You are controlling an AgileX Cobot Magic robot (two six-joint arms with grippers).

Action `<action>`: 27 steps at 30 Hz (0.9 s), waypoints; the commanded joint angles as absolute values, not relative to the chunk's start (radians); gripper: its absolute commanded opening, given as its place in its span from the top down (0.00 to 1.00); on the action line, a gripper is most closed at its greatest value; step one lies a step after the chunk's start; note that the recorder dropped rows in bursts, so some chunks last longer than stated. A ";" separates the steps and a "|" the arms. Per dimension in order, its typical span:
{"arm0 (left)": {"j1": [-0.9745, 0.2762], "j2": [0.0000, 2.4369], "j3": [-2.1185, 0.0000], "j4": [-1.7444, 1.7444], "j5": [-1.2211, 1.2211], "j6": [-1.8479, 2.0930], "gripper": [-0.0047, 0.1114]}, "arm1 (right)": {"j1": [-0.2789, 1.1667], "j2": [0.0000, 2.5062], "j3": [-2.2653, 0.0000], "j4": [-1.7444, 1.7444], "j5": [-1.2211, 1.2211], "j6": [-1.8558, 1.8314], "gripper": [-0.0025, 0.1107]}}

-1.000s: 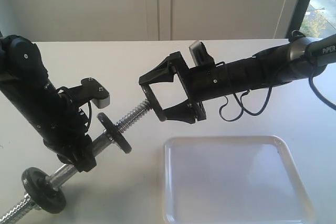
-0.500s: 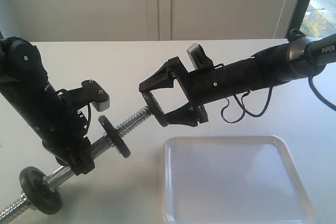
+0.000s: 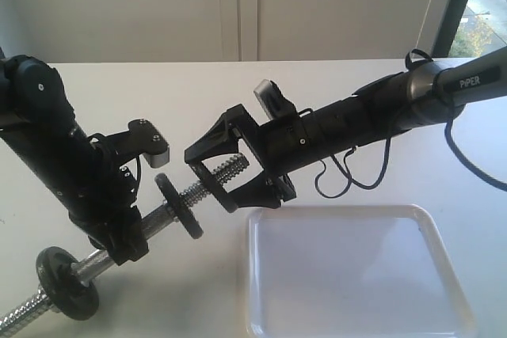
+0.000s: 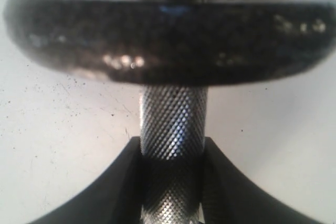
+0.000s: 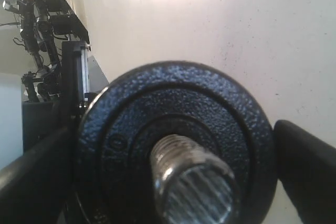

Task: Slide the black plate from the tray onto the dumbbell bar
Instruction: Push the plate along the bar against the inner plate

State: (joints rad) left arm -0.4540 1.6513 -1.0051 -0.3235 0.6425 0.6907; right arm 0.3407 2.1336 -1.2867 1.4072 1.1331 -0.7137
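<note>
Pinching the knurled middle of the slim chrome steel dumbbell bar [image 3: 158,218] in the left hand [image 3: 127,243], black fingers [image 4: 118,192] pressing on either side of the rod, and holding it tilted above the white desk [image 3: 198,93], one threaded end low at the near left, the other rising toward the middle. Carrying the small round matte-black iron plate [image 3: 179,206] on that raised end, just beyond the left hand, with the spiral thread poking out through the centre hole in the right wrist view. Carrying a second black disc [image 3: 68,272] on the low side of the grip. Reaching in from the right with the right hand [image 3: 207,180] spread wide, fingers [image 5: 307,171] flanking the threaded tip and standing to either side of the plate; touching its rim or not, impossible to tell. Hovering with that hand near the far left corner of the shallow rectangular translucent-white plastic tray [image 3: 356,275], flat on the desk and apart from the plate.
</note>
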 commanded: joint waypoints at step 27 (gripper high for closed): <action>-0.453 1.604 -1.036 -0.423 0.606 0.673 0.96 | 0.380 2.119 -1.295 1.461 1.221 -0.787 0.05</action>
State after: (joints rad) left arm -0.4540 1.6513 -1.0051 -0.3472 0.6335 0.6955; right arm 0.3775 2.1359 -1.2867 1.4242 1.1372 -0.7595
